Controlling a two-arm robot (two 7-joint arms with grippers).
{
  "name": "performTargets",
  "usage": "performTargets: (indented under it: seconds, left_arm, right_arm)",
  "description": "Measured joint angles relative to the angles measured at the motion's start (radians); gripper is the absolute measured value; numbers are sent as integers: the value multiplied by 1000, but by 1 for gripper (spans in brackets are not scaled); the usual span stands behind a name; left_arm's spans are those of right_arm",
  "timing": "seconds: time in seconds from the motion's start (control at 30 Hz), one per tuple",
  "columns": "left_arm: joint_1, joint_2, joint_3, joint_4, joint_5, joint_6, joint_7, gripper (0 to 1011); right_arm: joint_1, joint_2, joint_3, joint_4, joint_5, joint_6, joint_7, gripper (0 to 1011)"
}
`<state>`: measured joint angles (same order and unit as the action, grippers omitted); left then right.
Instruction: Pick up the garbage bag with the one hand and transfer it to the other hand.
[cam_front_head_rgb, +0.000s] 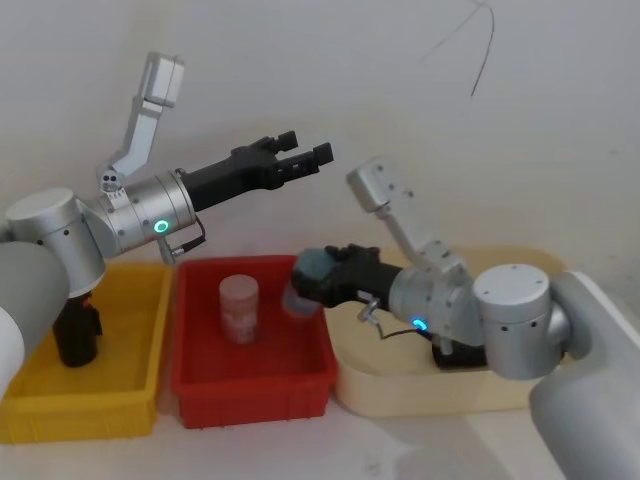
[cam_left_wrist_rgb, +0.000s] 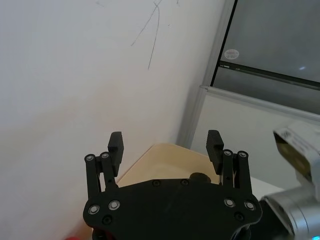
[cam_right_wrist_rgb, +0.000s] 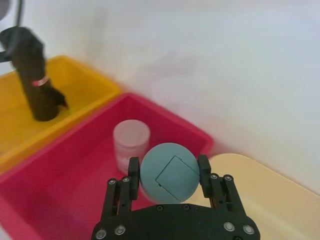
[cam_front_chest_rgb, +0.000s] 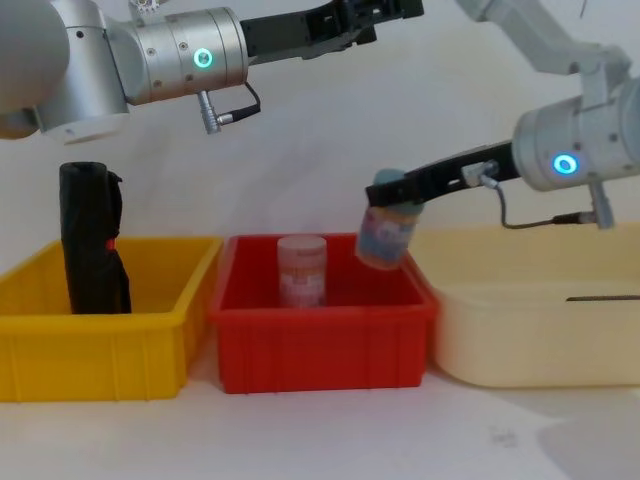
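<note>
Right gripper (cam_right_wrist_rgb: 168, 176), the blue-ringed one, sits closest to its own wrist camera, fingers closed on the grey-blue cap of a small jar (cam_front_chest_rgb: 385, 232) that hangs tilted over the right end of the red bin (cam_front_chest_rgb: 322, 352); a second, pale jar (cam_front_chest_rgb: 301, 269) stands upright in that bin just beside it; the bag (cam_front_chest_rgb: 91, 238), a black roll, stands in the yellow bin (cam_front_chest_rgb: 100, 350) at the robot's far left, leaning slightly, a red fleck partway up its side, nothing touching it; the left gripper (cam_front_head_rgb: 297, 155), on the green-ringed arm, is high above the red bin and well away from the bag, fingers spread wide with nothing between them; the cream tray (cam_front_chest_rgb: 530, 340) lies on the right. By my reading the bag's pick-up has not begun, and the main risk is that the receiving hand is already full: unless the jar is set down first there is nowhere to pass the bag. The jar is held by its cap only and tilted, so it may slip or swing and knock the pale jar over. The bag is tall, narrow and soft; a grasp from the side may tip it against the bin wall, or crush it and slide off.
</note>
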<state>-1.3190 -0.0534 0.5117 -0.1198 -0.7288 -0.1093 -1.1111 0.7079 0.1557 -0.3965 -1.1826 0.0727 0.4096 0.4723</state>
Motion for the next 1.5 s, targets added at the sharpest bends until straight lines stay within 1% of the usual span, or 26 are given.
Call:
performTargets:
  seconds: [0.23, 0.27, 0.37, 0.43, 0.47, 0.53, 0.73, 1.07, 1.13, 1.17, 1.27, 1.3, 1.33, 1.43, 1.5]
  left_arm:
    - [0, 0, 0, 0, 0, 0, 0, 1001]
    - [0, 0, 0, 0, 0, 0, 0, 1002]
    - [0, 0, 0, 0, 0, 0, 0, 1001]
    - [0, 0, 0, 0, 0, 0, 0, 1001]
    - [0, 0, 0, 0, 0, 0, 0, 1001]
    - [0, 0, 0, 0, 0, 0, 0, 1001]
    - [0, 0, 0, 0, 0, 0, 0, 1001]
    - [0, 0, 0, 0, 0, 0, 0, 1001]
    - [0, 0, 0, 0, 0, 0, 0, 1002]
    - [0, 0, 0, 0, 0, 0, 0, 1001]
    - [0, 0, 0, 0, 0, 0, 0, 1001]
    - [0, 0, 0, 0, 0, 0, 0, 1001]
    - [0, 0, 0, 0, 0, 0, 0, 1001]
    - [0, 0, 0, 0, 0, 0, 0, 1001]
    - [0, 0, 0, 0, 0, 0, 0, 1002]
  right_arm:
    - [-5, 13, 54, -18, 29, 22, -34, 683]
    - [-5, 16, 68, -19, 38, 28, -41, 683]
    - [-5, 21, 86, -20, 49, 37, -50, 683]
    - [-3, 28, 114, -23, 65, 51, -61, 683]
    - [-3, 28, 114, -23, 65, 51, -61, 683]
    - [-1, 35, 137, -24, 76, 63, -75, 683]
    - [0, 49, 170, -27, 88, 86, -106, 683]
    - [-9, 70, 196, -44, 92, 97, -143, 685]
    - [-11, 73, 199, -48, 92, 99, -149, 725]
    - [-12, 75, 200, -50, 92, 99, -151, 787]
    - [-15, 78, 203, -54, 92, 100, -158, 841]
    - [-16, 80, 205, -56, 93, 101, -161, 891]
    - [-16, 80, 206, -56, 93, 102, -162, 900]
    - [-18, 83, 208, -59, 93, 102, -166, 983]
    - [-19, 84, 209, -60, 93, 103, -168, 1001]
